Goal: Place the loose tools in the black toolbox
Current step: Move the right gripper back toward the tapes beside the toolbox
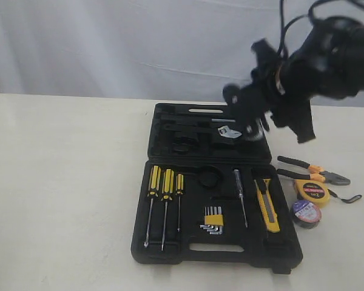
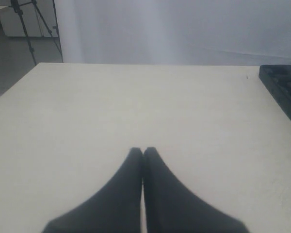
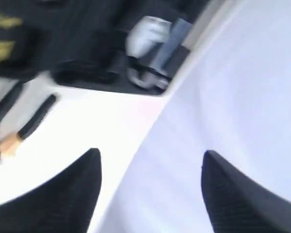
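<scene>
The left gripper (image 2: 143, 151) shows only in its own wrist view. Its fingertips are pressed together with nothing between them, and it hangs over bare table (image 2: 136, 107) left of the toolbox (image 2: 283, 92), one corner of which is visible at the edge of that view.

The toolbox (image 1: 215, 248) lies open in the middle of the table (image 1: 60, 182), with the lid flat behind the tray. In the tray's left recesses lie three screwdrivers (image 1: 164, 197) side by side, handles toward the lid. The hex keys (image 1: 212, 219) sit in the middle of the tray, with a slim driver (image 1: 239, 197) just to their right. The knife (image 1: 267, 206) lies in the rightmost recess of the tray, lengthwise.

The right gripper (image 1: 246, 112) is blurred and hovers above the right end of the lid, over a white slip (image 1: 227, 131) that lies there. In its wrist view the right gripper (image 3: 150, 151) has its fingers (image 3: 63, 194) wide apart and holds nothing.

Three tools lie on the table just right of the toolbox. The pliers (image 1: 312, 171) are nearest the lid end. The tape measure (image 1: 309, 191) is just beside them, and the tape roll (image 1: 306, 213) is next to it, toward the tray's front. The pliers' handles (image 3: 34, 119) also show, blurred, in the right wrist view.
</scene>
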Tool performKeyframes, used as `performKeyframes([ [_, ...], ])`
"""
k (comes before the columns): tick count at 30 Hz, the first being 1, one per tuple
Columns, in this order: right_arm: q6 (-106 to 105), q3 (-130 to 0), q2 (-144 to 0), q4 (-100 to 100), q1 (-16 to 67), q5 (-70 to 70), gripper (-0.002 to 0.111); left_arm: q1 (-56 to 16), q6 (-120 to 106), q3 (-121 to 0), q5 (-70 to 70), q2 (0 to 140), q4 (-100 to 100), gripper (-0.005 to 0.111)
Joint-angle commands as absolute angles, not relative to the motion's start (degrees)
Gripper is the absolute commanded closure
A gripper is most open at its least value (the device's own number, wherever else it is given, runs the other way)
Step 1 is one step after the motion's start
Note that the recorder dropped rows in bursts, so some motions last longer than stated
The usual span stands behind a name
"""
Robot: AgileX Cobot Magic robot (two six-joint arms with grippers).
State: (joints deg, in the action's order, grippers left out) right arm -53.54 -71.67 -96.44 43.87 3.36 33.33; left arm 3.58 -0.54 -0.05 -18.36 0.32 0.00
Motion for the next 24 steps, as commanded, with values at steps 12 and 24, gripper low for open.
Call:
performKeyframes([
  [12, -9.85, -81.22, -99.18, -8.53, -28.26, 53.39, 0.051, 3.25, -0.41, 0.0, -18.3, 0.0, 0.0, 0.107],
  [24, -19.41, -73.92, -107.04, -11.94, -25.52, 51.57, 0.051, 3.25, -0.41, 0.0, -18.3, 0.0, 0.0, 0.107],
])
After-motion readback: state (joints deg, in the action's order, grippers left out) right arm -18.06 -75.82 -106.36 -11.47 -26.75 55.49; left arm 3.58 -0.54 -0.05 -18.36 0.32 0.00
